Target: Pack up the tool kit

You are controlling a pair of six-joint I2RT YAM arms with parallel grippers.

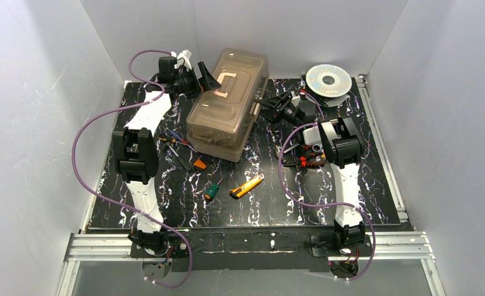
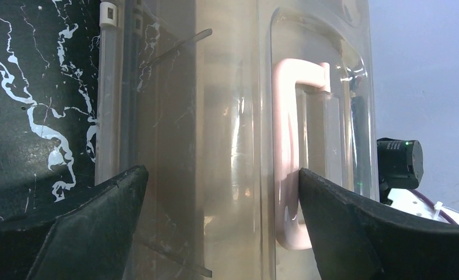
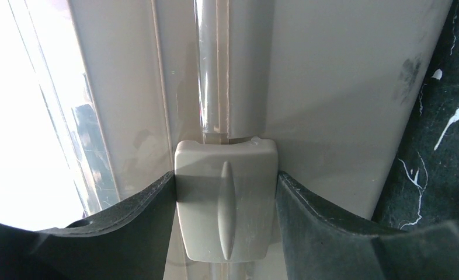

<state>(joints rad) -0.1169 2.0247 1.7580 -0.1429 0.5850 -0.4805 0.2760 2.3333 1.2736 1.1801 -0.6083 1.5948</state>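
The beige toolbox (image 1: 227, 105) stands at the back middle of the black mat, its translucent brown lid (image 2: 227, 116) down and its cream handle (image 2: 285, 146) lying flat. My left gripper (image 1: 206, 74) is open over the lid's left end (image 2: 221, 175), one fingertip (image 2: 332, 210) beside the handle. My right gripper (image 1: 268, 102) is at the box's right side, shut on the beige latch (image 3: 226, 204), a finger against each side of it. In front of the box lie screwdrivers (image 1: 172, 139), pliers (image 1: 190, 161), a green-handled screwdriver (image 1: 212, 191) and a yellow knife (image 1: 247, 186).
A round silver spool (image 1: 328, 80) lies at the back right, just behind my right arm. White walls close in the mat on three sides. Purple cables loop beside both arms.
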